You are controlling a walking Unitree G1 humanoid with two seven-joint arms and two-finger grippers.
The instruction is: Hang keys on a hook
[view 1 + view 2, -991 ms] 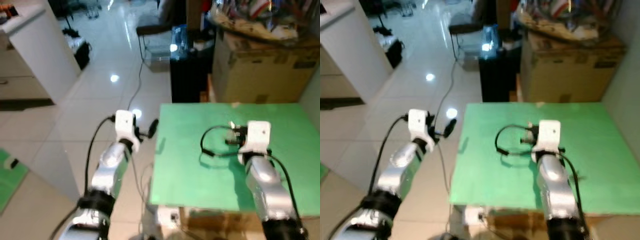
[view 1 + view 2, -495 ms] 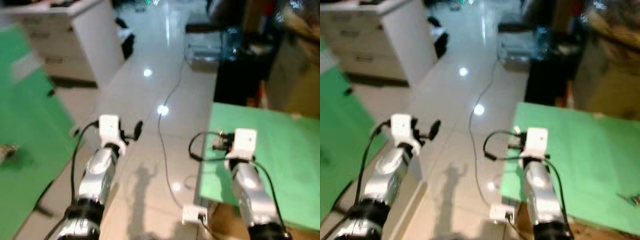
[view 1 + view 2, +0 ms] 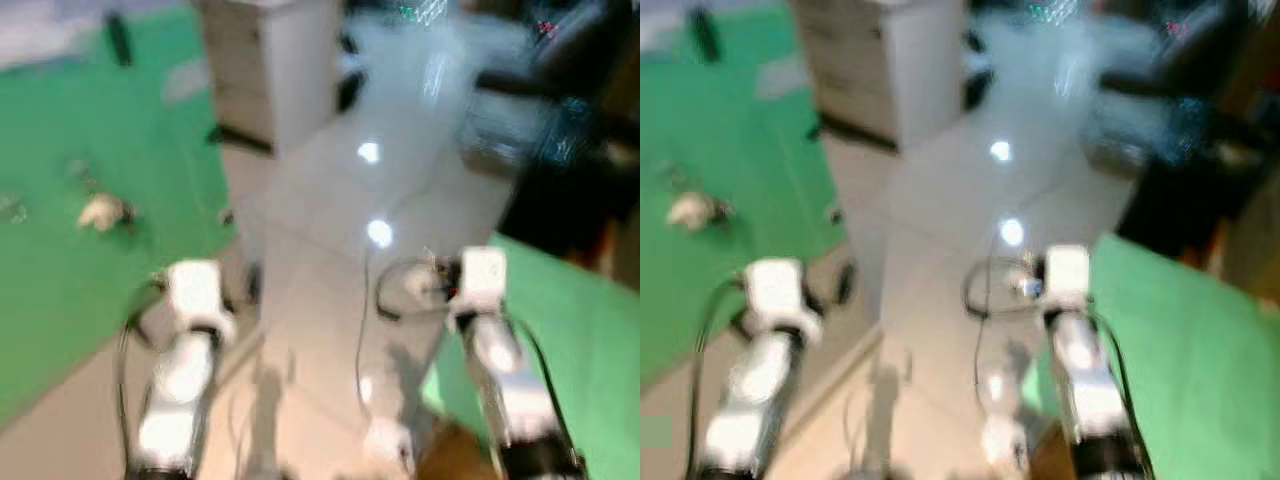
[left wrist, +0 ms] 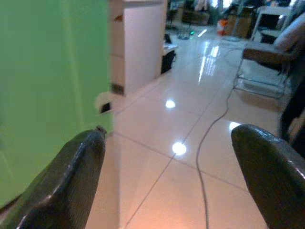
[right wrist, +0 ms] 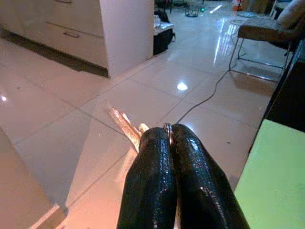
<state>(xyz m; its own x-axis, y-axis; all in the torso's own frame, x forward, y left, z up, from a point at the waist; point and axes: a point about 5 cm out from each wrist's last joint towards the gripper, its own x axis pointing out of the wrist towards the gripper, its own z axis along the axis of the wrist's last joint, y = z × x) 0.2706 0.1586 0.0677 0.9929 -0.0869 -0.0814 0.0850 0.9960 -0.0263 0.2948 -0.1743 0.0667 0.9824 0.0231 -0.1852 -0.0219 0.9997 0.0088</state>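
Head views blurred. Right tool (image 5: 169,138) pressed together on keys (image 5: 125,125), key ring pinched between fingertips, blades sticking out past tips over glossy tiled floor (image 5: 62,109); in head view right tool (image 3: 440,285) at approx 3 o'clock of centre, at near edge of green surface (image 3: 590,350) on robot's right, black cable looped beside wrist. Left tool (image 4: 167,157) spread wide apart, nothing between fingers (image 4: 71,176), held over floor just beside another green surface (image 4: 52,71); in head view left wrist at approx 8 o'clock. Second green surface (image 3: 90,200) at 10 o'clock, w/ small pale object (image 3: 103,212) hanging on it, too blurred to ID; dark upright item (image 3: 118,38) near its far edge, also unclear. White cabinet (image 3: 270,70) w/ drawers at 12 o'clock, dark bag-like thing at its base on right. Thin cable (image 4: 209,138) running across floor, light spots reflected on tiles. Chair (image 5: 259,38) w/ metal legs farther back, approx 1 o'clock.
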